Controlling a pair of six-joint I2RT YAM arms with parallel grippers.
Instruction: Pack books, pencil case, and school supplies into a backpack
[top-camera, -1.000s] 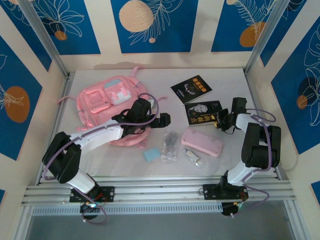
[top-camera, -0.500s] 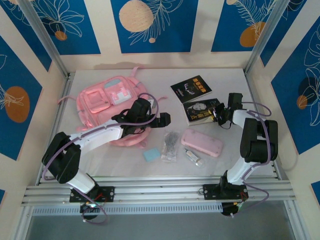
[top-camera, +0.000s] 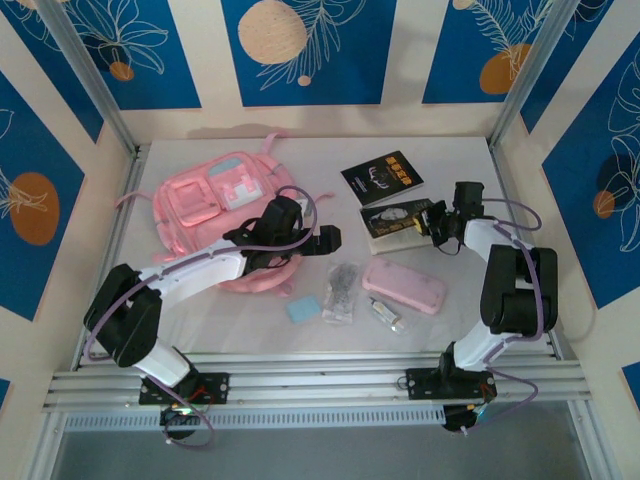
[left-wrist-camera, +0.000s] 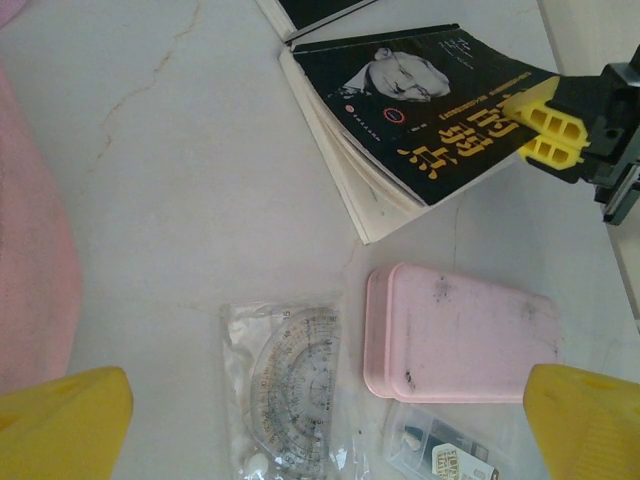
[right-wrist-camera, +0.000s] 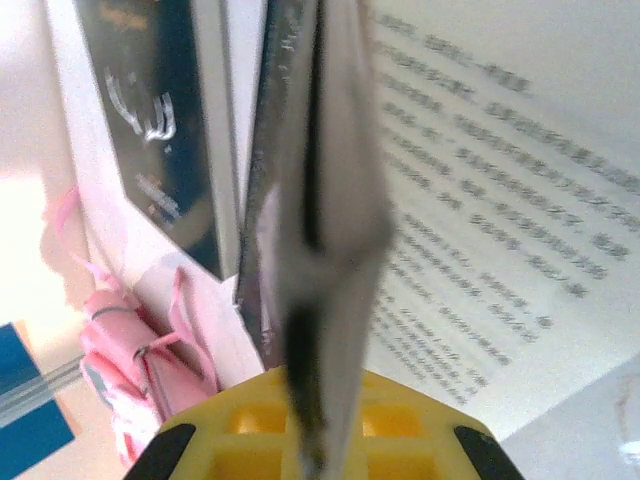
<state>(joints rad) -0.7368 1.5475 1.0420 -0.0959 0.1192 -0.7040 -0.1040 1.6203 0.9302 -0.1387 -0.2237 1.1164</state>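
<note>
Right gripper (top-camera: 437, 228) clamps the corner of the near book (top-camera: 398, 220), pages fanning, just beyond the pencil case (top-camera: 404, 286). The other book (top-camera: 382, 178) lies farther beyond. Left gripper (top-camera: 326, 240), fingers spread wide, hovers left of the pencil case, beside the backpack (top-camera: 215, 200). The clear bag (top-camera: 341, 290) lies just left of the case.

Right wrist view: the gripped book (right-wrist-camera: 330, 200) is open, and we can see lines of print but can't read them. From the left wrist, the other book (left-wrist-camera: 320, 8) is clipped at the top, the backpack (left-wrist-camera: 30, 270) at the left, the clear box (left-wrist-camera: 440, 458) at the bottom.
</note>
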